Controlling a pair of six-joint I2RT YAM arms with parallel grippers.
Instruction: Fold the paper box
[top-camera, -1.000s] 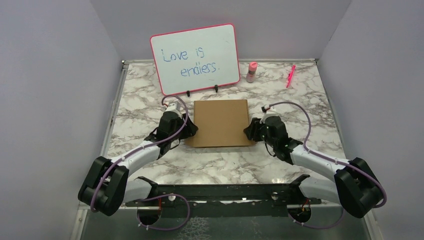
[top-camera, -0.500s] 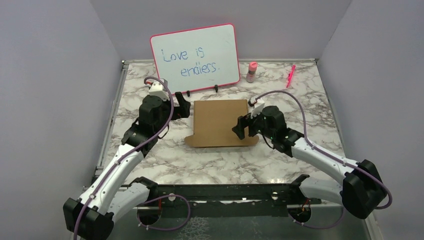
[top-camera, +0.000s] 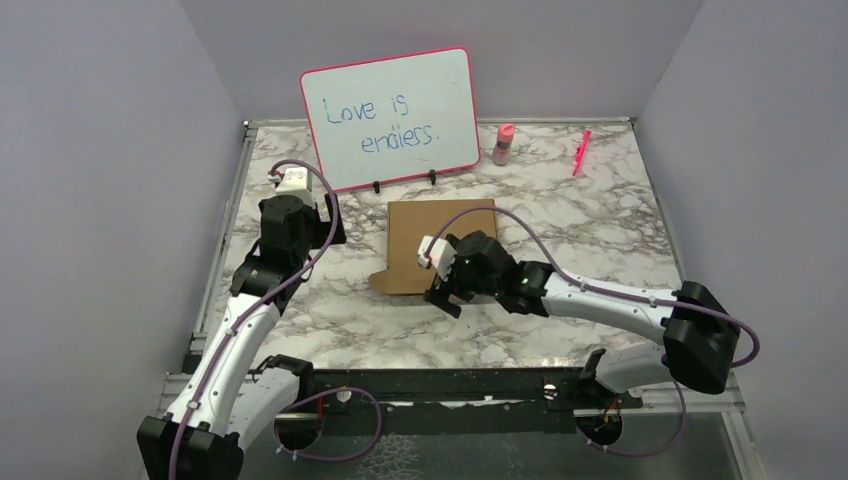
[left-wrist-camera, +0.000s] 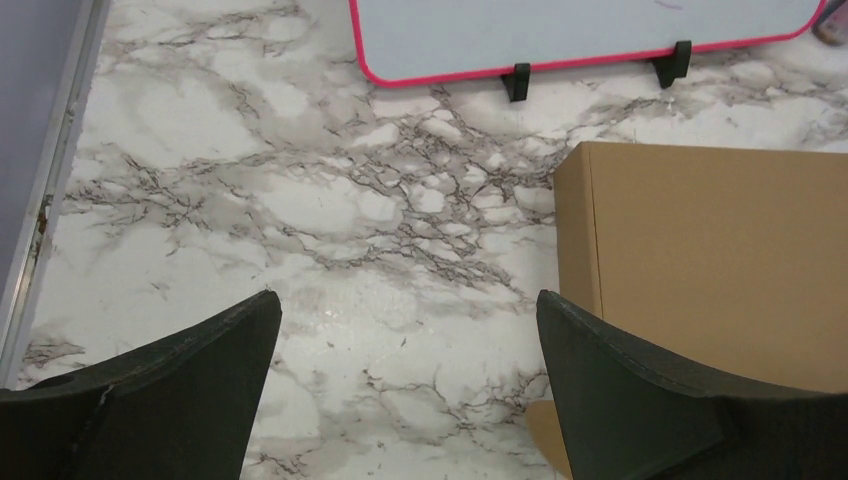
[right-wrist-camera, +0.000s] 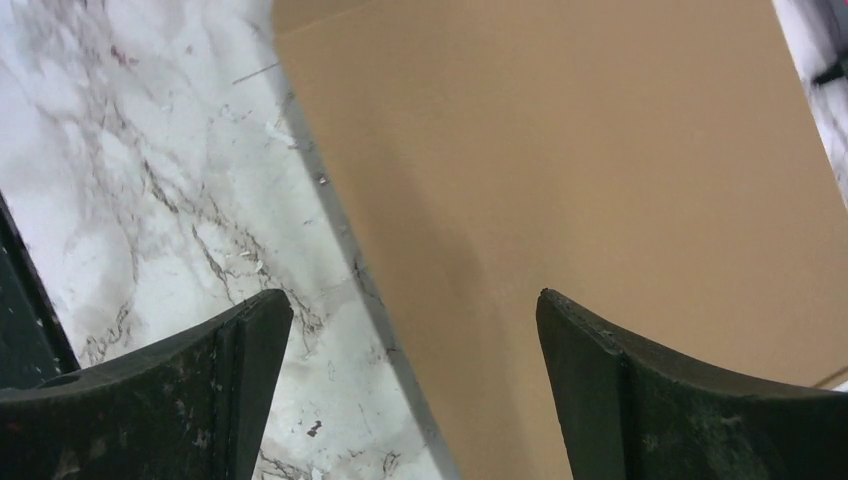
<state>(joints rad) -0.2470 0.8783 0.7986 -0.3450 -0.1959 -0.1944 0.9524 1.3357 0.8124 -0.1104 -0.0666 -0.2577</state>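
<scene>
Cardboard box (top-camera: 440, 235) flat mid-desk, toward far edge. Right claw (top-camera: 445, 292) spread wide, empty, over box's near edge; nearer arm. Left claw (left-wrist-camera: 408, 310) spread, empty, off box's left side; box lies rightward.

Whiteboard (top-camera: 392, 118) blocks just behind paper box (top-camera: 440, 220); bare table (left-wrist-camera: 250, 200) on its L.

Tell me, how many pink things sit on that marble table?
3: the pink-framed whiteboard at the back, the small pink bottle just right of it, and the thin pink marker further right. None seems hidden.
</scene>
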